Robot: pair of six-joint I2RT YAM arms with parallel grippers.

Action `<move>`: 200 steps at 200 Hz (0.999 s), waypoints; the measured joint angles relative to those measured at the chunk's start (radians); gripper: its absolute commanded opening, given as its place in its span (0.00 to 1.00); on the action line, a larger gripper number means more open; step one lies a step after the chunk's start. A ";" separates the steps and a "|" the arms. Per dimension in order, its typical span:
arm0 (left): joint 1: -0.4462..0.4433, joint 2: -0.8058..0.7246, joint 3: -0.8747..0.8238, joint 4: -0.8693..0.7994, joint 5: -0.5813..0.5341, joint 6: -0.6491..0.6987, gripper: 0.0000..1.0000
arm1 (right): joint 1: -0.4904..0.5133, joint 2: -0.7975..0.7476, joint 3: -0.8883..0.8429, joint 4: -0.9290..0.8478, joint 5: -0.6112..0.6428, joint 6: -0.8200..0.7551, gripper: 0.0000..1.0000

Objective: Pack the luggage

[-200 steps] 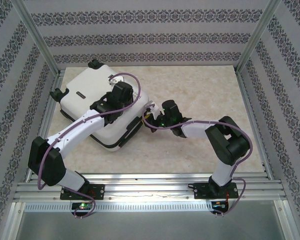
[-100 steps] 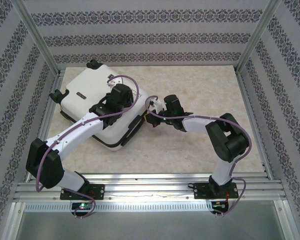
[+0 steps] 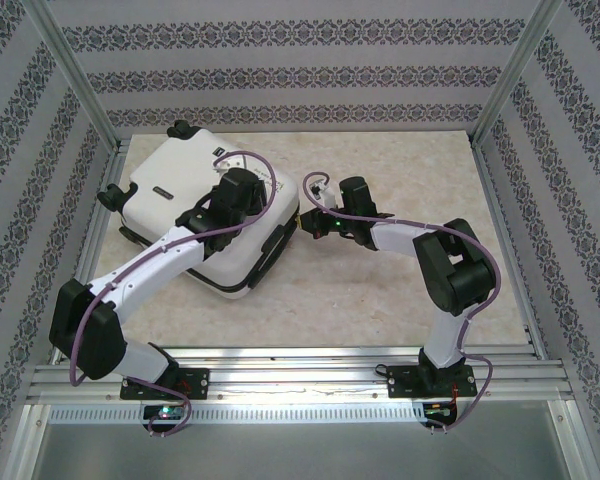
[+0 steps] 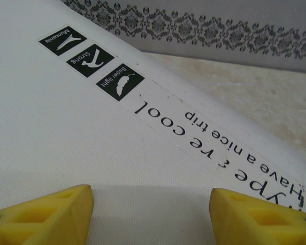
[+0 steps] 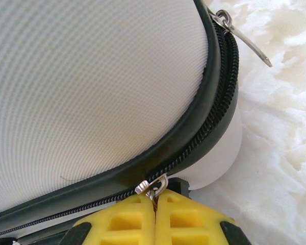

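Note:
The luggage [image 3: 170, 200], a white hard-shell suitcase, lies closed and flat at the back left of the table, black wheels toward the left wall. My left gripper [image 3: 245, 188] sits over its lid near the printed sticker [image 4: 219, 148], open, yellow fingers [image 4: 51, 212] apart just above the shell [image 4: 66, 127] with nothing between them. My right gripper [image 3: 306, 222] is at the suitcase's right edge, shut on a silver zipper pull [image 5: 152, 186] on the black zipper track [image 5: 214, 112]. A second zipper pull [image 5: 242, 41] hangs loose farther along the track.
The beige marble-patterned tabletop [image 3: 400, 290] stretches right of and in front of the suitcase. Patterned walls and aluminium posts [image 3: 75, 90] enclose the table on three sides. The metal rail [image 3: 300, 375] carrying both arm bases runs along the near edge.
My right gripper has moved toward the back along the suitcase's right edge, still shut on the zipper pull. The suitcase has turned slightly. The left gripper stays over the lid.

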 measured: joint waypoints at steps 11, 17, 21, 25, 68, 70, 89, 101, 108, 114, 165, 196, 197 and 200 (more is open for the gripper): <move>0.000 0.009 0.024 -0.031 0.005 0.018 0.63 | 0.000 0.002 0.000 0.004 0.000 0.003 0.00; 0.000 0.017 0.043 -0.051 0.008 0.029 0.64 | 0.000 0.004 0.000 0.008 0.000 0.004 0.00; 0.000 0.023 0.056 -0.064 0.011 0.036 0.65 | 0.000 0.005 0.000 0.012 0.000 0.006 0.00; 0.000 0.028 0.069 -0.079 0.015 0.043 0.65 | 0.000 0.007 0.000 0.016 0.001 0.007 0.00; -0.010 0.183 0.332 -0.255 0.053 0.109 0.67 | -0.005 0.021 0.000 0.061 0.011 0.023 0.00; -0.010 0.195 0.349 -0.263 0.053 0.112 0.67 | -0.005 0.022 0.000 0.064 0.011 0.025 0.00; -0.010 0.312 0.497 -0.315 0.045 0.130 0.67 | -0.005 0.024 0.000 0.075 0.015 0.037 0.00; -0.010 0.394 0.591 -0.353 0.027 0.138 0.67 | -0.005 0.024 0.000 0.077 0.016 0.041 0.00; -0.010 0.445 0.646 -0.380 0.015 0.143 0.66 | -0.005 0.024 0.000 0.078 0.016 0.044 0.00; -0.010 0.492 0.699 -0.405 0.001 0.150 0.66 | -0.005 0.024 -0.002 0.081 0.016 0.045 0.00; -0.023 0.819 1.160 -0.660 -0.164 0.171 0.59 | -0.010 0.024 -0.013 0.119 0.027 0.051 0.00; -0.042 0.834 1.180 -0.702 -0.215 0.170 0.57 | -0.010 0.023 -0.029 0.142 0.019 0.043 0.00; -0.043 0.833 1.178 -0.702 -0.216 0.169 0.57 | -0.010 0.023 -0.030 0.143 0.018 0.043 0.00; -0.046 0.831 1.172 -0.701 -0.222 0.167 0.56 | -0.010 0.023 -0.032 0.144 0.017 0.040 0.00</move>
